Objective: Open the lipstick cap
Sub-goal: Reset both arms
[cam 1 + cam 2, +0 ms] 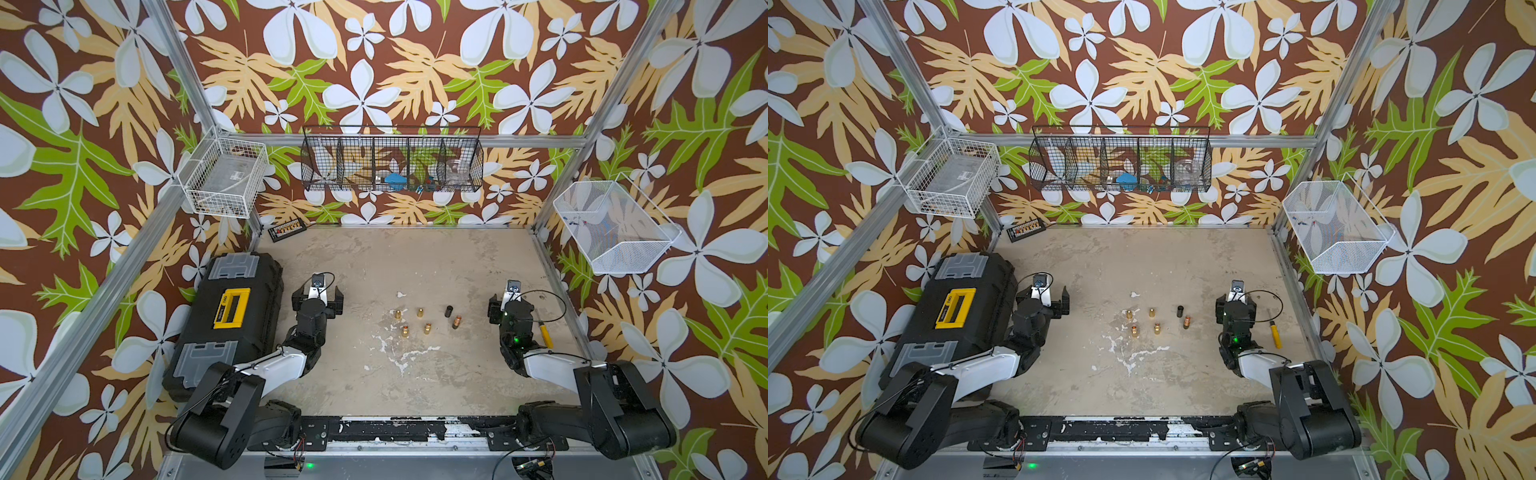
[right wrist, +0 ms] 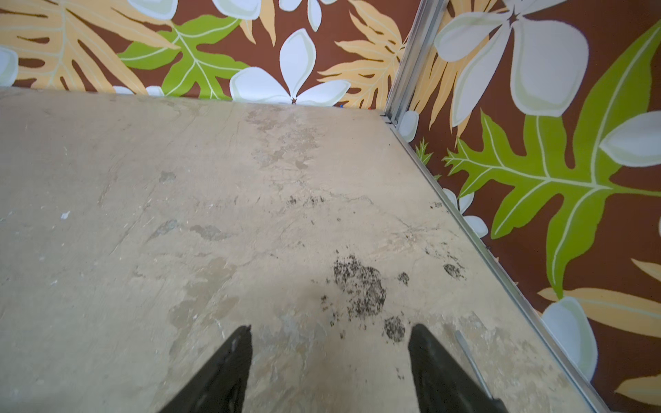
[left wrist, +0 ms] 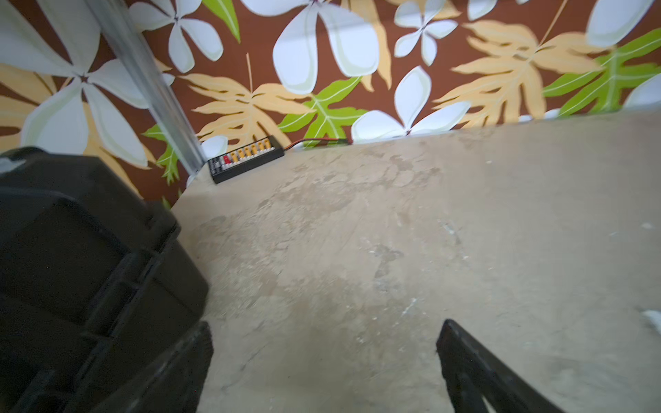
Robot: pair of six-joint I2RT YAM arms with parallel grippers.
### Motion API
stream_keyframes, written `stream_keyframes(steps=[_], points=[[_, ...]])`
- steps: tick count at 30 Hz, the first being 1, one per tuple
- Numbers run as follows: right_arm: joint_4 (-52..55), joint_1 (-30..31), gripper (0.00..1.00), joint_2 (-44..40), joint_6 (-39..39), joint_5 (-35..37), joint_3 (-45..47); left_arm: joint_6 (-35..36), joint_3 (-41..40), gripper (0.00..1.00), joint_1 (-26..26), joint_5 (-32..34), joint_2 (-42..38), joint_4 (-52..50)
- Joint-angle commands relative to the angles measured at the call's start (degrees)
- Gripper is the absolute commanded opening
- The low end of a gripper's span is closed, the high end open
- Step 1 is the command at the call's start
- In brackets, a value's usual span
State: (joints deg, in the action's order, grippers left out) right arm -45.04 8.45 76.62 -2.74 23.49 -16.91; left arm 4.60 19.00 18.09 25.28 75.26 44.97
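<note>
right fingers [image 2: 229, 364]: apart, nothing between them; only bare counter [image 2: 179, 178] ahead.
left fingers [image 3: 465, 361]: spread wide, empty; toolbox [image 3: 89, 250] just beside the outer one.
lipstick: in both top views a black cap [image 1: 449, 311] and a copper tube [image 1: 456, 322] sit between the two sets of fingers, nearer the right fingers. They are just beside each other; too small to tell whether they touch, or whether each stands or lies.
status (judgement): cap reads as already off the tube; neither part is held.
neighbours: four brass pieces [image 1: 419, 311] lie on the left-fingers side of the cap, near it. A yellow tool [image 1: 545, 336] lies behind the right fingers, beside that arm.
risk 1: the cap and tube are small and light. A sweep of the right fingers toward them could knock either over or send it rolling across the counter.
risk 2: the brass pieces resemble the tube in colour. A reach aimed from above might close on the wrong item.
risk 3: the left fingers have little room on the toolbox side. An outward swing could strike it.
risk 4: the right arm pulling back could brush the yellow tool and push it to the counter's edge.
risk 5: if the black part is in fact a capped lipstick, the task is not done. The pictures cannot settle this.
</note>
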Motion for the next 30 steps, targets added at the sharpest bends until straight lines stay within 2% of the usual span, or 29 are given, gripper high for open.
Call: stream_keyframes(steps=[1,3,5,7,10,17,19,22,24,26,27,29,30], points=[[-5.94,-0.97,0.70,2.25,1.41,-3.66,-1.18,1.78,-1.45,1.00,-0.86,1.09,4.54,11.03],[-8.15,-1.89,0.70,3.32,2.02,-5.71,-1.30,4.60,-1.99,1.00,-0.85,-0.58,8.21,16.33],[-15.62,-3.31,0.70,4.61,0.86,-7.71,1.41,3.37,0.16,1.00,-1.44,-1.75,8.69,11.60],[-23.83,-4.95,0.70,7.28,0.16,-10.71,4.51,2.27,0.20,1.00,-2.56,-2.57,8.49,11.55],[-28.34,-5.10,0.70,8.37,1.58,-14.38,7.11,-0.41,-0.77,1.00,-5.79,-7.15,7.23,11.79],[-25.97,-5.08,0.81,8.23,1.69,-15.71,6.11,-4.48,-4.44,1.00,-9.83,-9.81,6.13,17.56],[-26.02,-5.04,0.99,8.24,1.69,-15.69,6.10,-6.19,-4.82,1.00,-13.04,-15.83,6.37,18.02],[-26.11,-5.06,1.00,8.22,1.69,-15.66,6.18,-5.56,-7.05,1.00,-14.13,-20.04,6.33,21.93],[-26.14,-5.11,1.00,8.20,1.69,-15.74,6.16,-5.75,-10.59,1.00,-14.08,-18.95,8.68,31.61],[-26.11,-5.18,1.00,8.27,1.69,-15.71,6.18,-6.17,-9.03,1.00,-14.12,-18.45,7.00,25.28],[-26.07,-5.16,1.00,8.20,1.69,-15.67,6.18,-6.35,-9.45,1.00,-14.13,-18.30,8.54,28.80],[-26.06,-5.13,1.00,8.20,1.69,-15.66,6.18,-6.72,-8.75,1.00,-14.49,-18.24,7.47,25.20],[-26.11,-5.15,1.00,8.22,1.69,-15.66,6.18,-6.87,-9.05,1.00,-14.51,-18.13,7.90,26.99]])
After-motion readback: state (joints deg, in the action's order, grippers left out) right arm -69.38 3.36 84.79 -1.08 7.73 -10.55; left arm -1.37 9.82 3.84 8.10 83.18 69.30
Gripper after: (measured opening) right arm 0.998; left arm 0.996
